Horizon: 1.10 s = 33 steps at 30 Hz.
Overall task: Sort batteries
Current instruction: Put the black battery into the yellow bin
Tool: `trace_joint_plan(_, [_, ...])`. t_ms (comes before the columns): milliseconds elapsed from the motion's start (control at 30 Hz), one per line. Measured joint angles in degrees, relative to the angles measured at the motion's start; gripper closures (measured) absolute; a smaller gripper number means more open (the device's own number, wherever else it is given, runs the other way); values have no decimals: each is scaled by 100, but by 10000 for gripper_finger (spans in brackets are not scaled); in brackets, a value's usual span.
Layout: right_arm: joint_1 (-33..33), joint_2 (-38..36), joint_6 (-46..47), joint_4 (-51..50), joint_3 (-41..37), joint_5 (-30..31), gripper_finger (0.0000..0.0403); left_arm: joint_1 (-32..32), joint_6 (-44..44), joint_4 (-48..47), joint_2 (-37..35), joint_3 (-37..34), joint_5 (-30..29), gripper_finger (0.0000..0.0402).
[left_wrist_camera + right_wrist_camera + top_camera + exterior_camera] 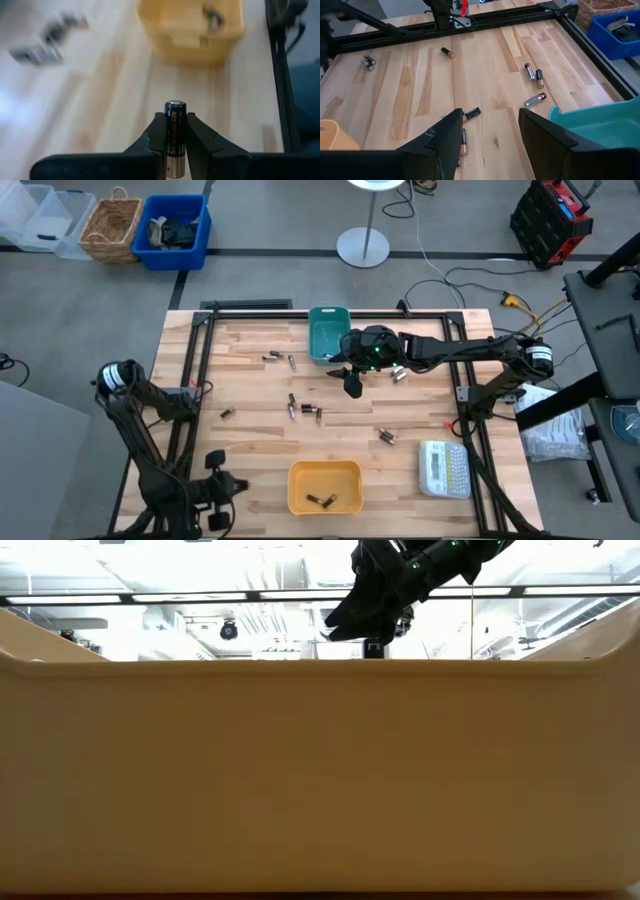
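Our left end effector (175, 145) is squeezing one battery (175, 135) between its two dark fingers (150, 142). The battery is standing up tall in the grip, with its flat metal tip poking out past the fingertips. In the high view, this left end effector (222, 492) is sitting at the near left corner of the wooden surface (250, 450), just beside the yellow bin (324, 486). The left wrist view is showing that yellow bin (190, 30) close ahead.

Our right end effector (487, 132) is holding nothing. Its fingers (447, 137) are spread wide apart, and we are seeing bare wood between them. In the high view, the right end effector (352, 383) is hanging over the far middle of the surface, right next to the teal bin (327, 335). The low view is showing it up in the air, above the yellow wall that is filling most of that picture.

The loose batteries (304, 409) are lying in small groups around the middle of the surface. Three are lying just left of the teal bin, one (227, 413) is lying off to the left, and two are lying toward the right. Two batteries (320, 501) are lying inside the yellow bin. A white label maker (444, 468) is sitting at the near right corner.
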Motion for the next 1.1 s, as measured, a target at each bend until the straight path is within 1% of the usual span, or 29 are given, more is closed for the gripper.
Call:
trace_joint_plan(200, [0, 0, -4, -45, 0, 0, 216, 197, 911, -12, -405, 84, -1233, 380])
trace_joint_plan(433, [-2, 0, -1, -129, 0, 0, 216, 748, 1819, 44, -699, 170, -2085, 380])
trace_joint_plan(600, [-2, -98, 45, -416, 0, 2, 216, 1153, 2478, 278, -881, 168, -2302, 380])
trace_joint_plan(733, [-2, -309, 63, -823, 0, 2, 216, 1344, 3398, 767, -987, 164, -2257, 380])
trace_joint_plan(800, [29, -407, 66, -1021, 0, 4, 216, 1457, 4127, 1277, -1062, 160, -2002, 380])
trace_joint_plan(833, [49, -448, 64, -1054, 0, 4, 216, 1517, 4544, 1578, -1113, 160, -1730, 380])
trace_joint_plan(967, [147, -535, 59, -1126, -31, 0, 216, 1979, 6027, 2780, -1214, 158, -113, 380])
trace_joint_plan(1100, [225, -538, 55, -1178, -37, 2, 216, 2535, 6979, 3345, -1174, 153, 1197, 380])
